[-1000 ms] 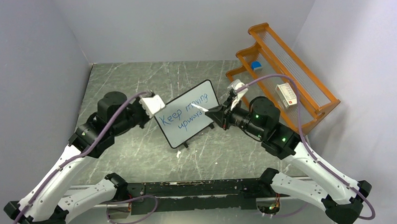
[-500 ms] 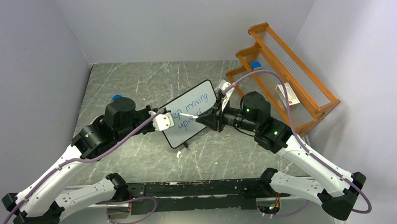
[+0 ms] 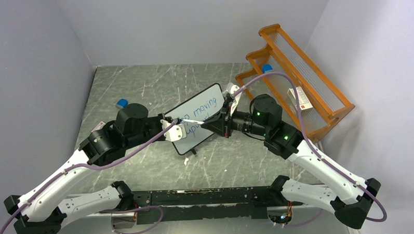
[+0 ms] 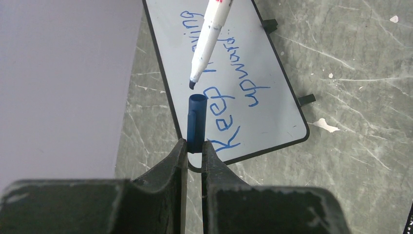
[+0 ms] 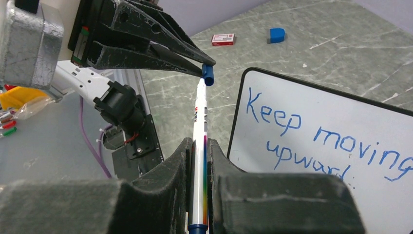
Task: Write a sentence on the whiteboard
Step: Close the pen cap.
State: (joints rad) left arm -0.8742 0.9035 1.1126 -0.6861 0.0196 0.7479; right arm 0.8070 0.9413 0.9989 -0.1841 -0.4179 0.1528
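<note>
The whiteboard (image 3: 195, 140) rests on the counter (image 3: 141, 88), turned at a slant, with its small black feet showing along its near edge. The sentence (image 5: 316, 141) on it reads "Keep moving upward", in blue marker, in two lines.

Above the whiteboard's left end, over the word "Keep", the two arms meet. The right pincer (image 5: 199, 144) comes in from the whiteboard's right side and is closed tight on a white marker (image 5: 200, 107), gripping it near its back end with the tip pointing away from the wrist. The left pincer (image 4: 195, 146) comes in from the whiteboard's left side and is closed narrow on a blue cap (image 4: 196, 122), pinching its closed end so the open mouth faces the marker. The marker's tip sits just at the cap's mouth. The left wrist view shows a small gap between them, and the marker is tilted a little off the cap's line.

On the counter to the left of the whiteboard lie a small blue block (image 3: 122, 103) and, nearer the arms, a small red and white box (image 5: 222, 39). To the right of the whiteboard an orange rack (image 3: 297, 77) stands against the wall, with a white box (image 3: 300, 99) lying in it.
</note>
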